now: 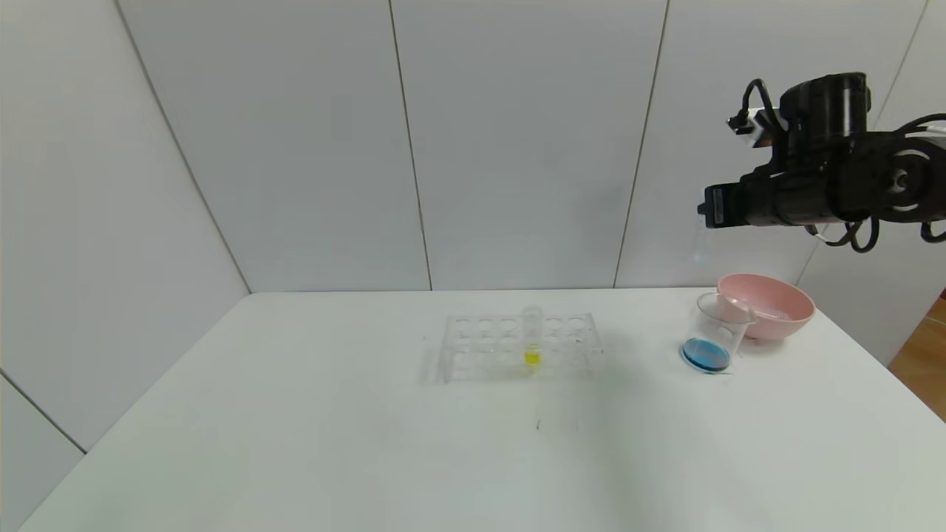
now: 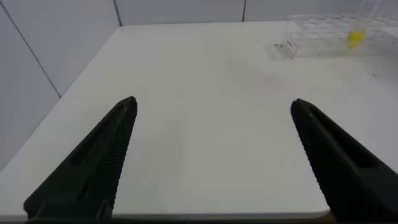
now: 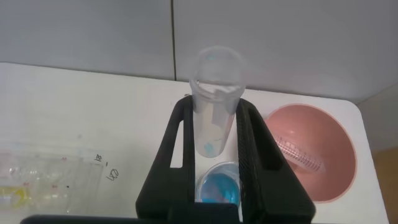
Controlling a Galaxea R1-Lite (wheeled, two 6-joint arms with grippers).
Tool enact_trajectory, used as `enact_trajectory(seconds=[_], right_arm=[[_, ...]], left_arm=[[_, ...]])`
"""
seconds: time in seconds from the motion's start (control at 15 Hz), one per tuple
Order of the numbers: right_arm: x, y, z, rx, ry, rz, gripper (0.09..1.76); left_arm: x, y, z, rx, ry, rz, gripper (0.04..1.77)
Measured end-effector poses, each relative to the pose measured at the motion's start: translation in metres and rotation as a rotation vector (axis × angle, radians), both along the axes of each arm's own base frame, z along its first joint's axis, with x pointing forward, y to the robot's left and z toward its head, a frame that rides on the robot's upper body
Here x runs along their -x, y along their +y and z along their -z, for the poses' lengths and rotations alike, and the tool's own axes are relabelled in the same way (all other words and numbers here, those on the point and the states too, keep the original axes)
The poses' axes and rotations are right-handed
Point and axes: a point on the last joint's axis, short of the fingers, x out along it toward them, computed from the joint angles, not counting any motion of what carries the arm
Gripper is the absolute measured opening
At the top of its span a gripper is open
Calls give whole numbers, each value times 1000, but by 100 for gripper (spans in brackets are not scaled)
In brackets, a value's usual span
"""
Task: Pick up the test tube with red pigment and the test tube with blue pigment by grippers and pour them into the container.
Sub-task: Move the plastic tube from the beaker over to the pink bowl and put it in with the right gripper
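Note:
My right gripper (image 1: 706, 208) is up at the right, above the container (image 1: 711, 336), a clear beaker with blue liquid in its bottom. In the right wrist view the gripper (image 3: 216, 107) is shut on the test tube with blue pigment (image 3: 214, 121). That tube is nearly empty, with only blue traces inside, and the beaker (image 3: 217, 188) shows directly beyond it. The tube is faint in the head view (image 1: 700, 244). No tube with red liquid is in view. My left gripper (image 2: 214, 102) is open and empty over the table's near left part; it is out of the head view.
A pink bowl (image 1: 802, 309) stands just behind the beaker, with an empty clear tube (image 3: 301, 155) lying in it. A clear tube rack (image 1: 488, 347) at mid-table holds one tube with yellow liquid (image 1: 532, 347). The table's right edge is close to the bowl.

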Motion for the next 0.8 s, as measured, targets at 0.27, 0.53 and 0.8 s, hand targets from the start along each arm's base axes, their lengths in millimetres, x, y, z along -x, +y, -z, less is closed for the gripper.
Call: enact_trajectory(seconds=[0.27,0.53,0.8], right_arm=[[24,-9,5,-46,-147,-14,47],[54,-25,11,-53,-193,18,47],[56,-68,14,-61,-198,108,47]], left_arm=[[0,0,0,0,0,0,176],[0,0,0,0,0,0,176],[0,0,0,0,0,0,176]])
